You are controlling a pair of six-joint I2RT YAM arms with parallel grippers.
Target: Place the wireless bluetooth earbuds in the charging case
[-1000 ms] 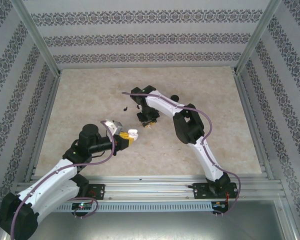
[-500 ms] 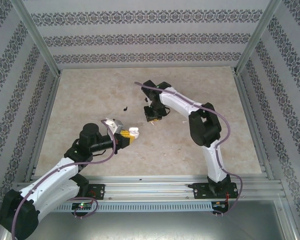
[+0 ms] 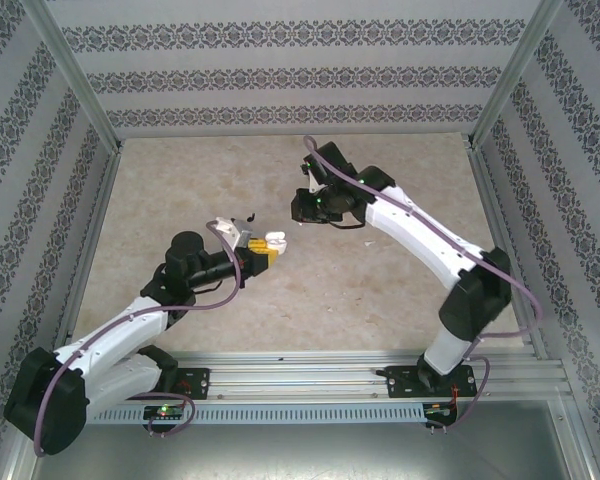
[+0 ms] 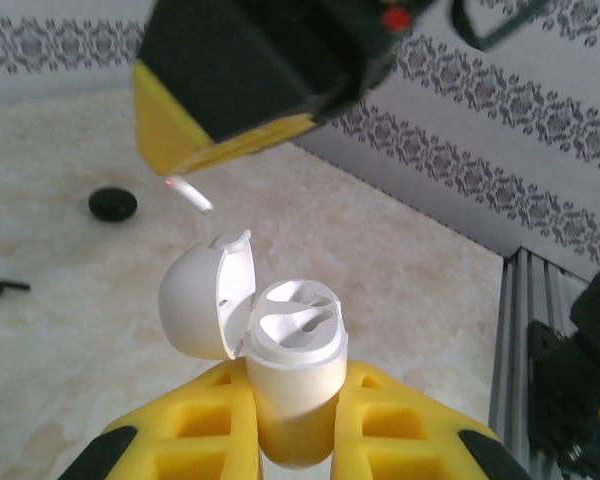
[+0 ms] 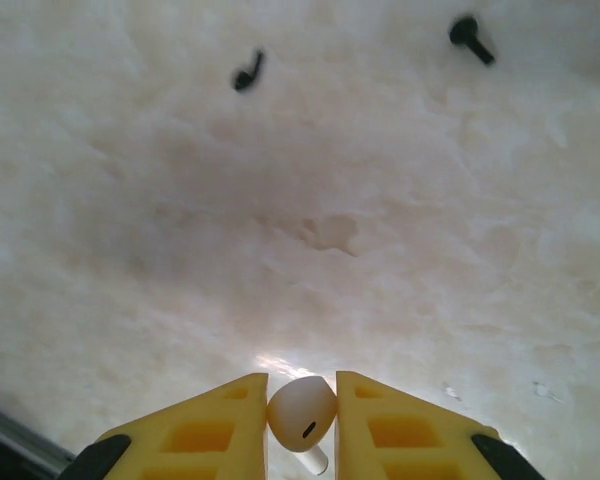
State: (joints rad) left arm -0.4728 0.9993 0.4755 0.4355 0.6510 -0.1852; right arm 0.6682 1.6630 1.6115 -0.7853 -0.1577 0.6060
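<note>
The right gripper [image 5: 301, 398] pinches a white earbud [image 5: 302, 410] above the beige marbled tabletop [image 5: 380, 230]. On it lie what look like a black earbud [image 5: 247, 72] and, well apart, a second black earbud [image 5: 470, 38]. The left gripper [image 4: 292, 400] clamps the charging case [image 4: 298, 345], which is white with its lid open. Patterned wallpaper walls [image 3: 280, 80] enclose the table.

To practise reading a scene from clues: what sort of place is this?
Probably a robot test cell, not a home: two arms bolted to a metal rail, a marble-look table boxed in by patterned panels on aluminium posts. The left gripper holds a charging case, the right gripper a white earbud.
</note>
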